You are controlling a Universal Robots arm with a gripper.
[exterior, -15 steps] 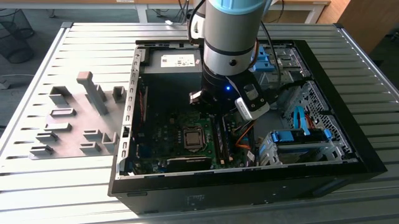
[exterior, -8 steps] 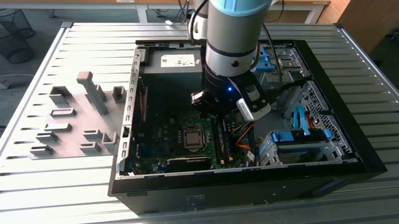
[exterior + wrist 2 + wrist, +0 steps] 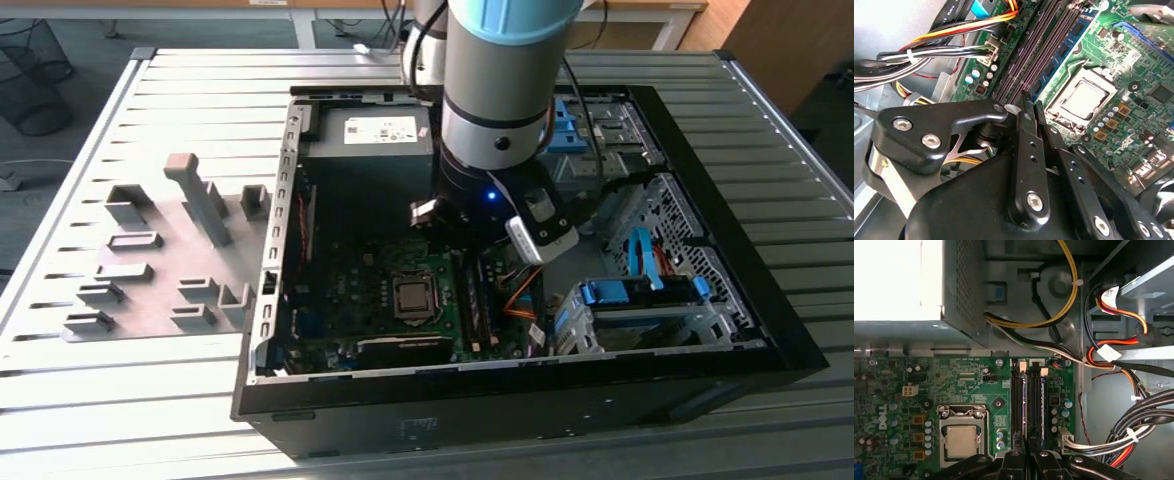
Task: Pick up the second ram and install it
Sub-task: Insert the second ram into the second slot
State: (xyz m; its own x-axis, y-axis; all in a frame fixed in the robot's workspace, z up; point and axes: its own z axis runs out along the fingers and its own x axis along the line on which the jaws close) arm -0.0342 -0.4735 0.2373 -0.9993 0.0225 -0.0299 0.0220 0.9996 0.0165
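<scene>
My gripper (image 3: 461, 238) is down inside the open computer case (image 3: 747, 330), over the memory slots (image 3: 1018, 410) of the green motherboard (image 3: 964, 385). Its two black fingers (image 3: 1024, 150) are shut side by side with nothing visible between them. The second ram (image 3: 1066, 45), a blue stick with black chips, stands upright in the slot bank beside the processor socket (image 3: 1081, 100). My fingertips sit over its near end; I cannot tell whether they touch it. Seen from above in the first wrist view, my gripper (image 3: 1029, 452) is at the end of the slots.
A grey fixture plate (image 3: 147, 300) with raised grey blocks lies on the slatted table at the exterior view's left. Inside the case are the power supply (image 3: 374, 135), bundled cables (image 3: 1134, 435) beside the slots, and blue drive brackets (image 3: 634, 295) at the exterior view's right.
</scene>
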